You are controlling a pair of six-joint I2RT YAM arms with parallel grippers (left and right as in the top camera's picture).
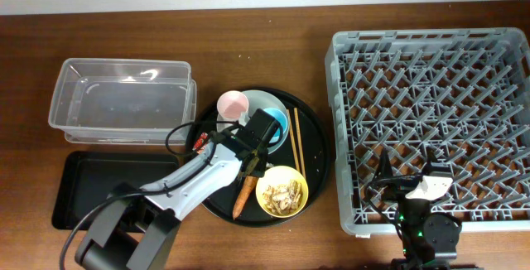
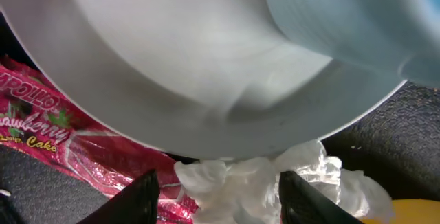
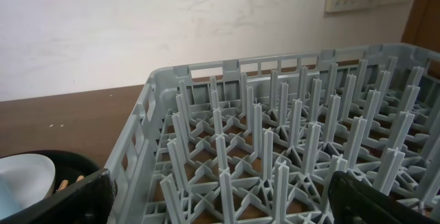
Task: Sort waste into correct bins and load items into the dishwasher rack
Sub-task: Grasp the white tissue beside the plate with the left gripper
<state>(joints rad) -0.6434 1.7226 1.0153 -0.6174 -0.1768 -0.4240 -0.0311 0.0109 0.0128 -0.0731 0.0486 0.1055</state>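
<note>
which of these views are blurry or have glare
overhead: sharp and evenly lit, with a white glare streak on the clear tub; left wrist: the plate is too close and looks soft, while the red wrapper print is readable; right wrist: the rack is sharp, its own fingers dark and blurred

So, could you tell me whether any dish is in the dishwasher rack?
No, seen from overhead the dishwasher rack shows only its own bare pegs and grid.

Glossy wrapper [image 2: 55, 138], crinkly paper tissue [image 2: 234, 183], smooth matt plate [image 2: 179, 66], plastic rack [image 3: 289, 141] & wood table [image 1: 248, 38].
</note>
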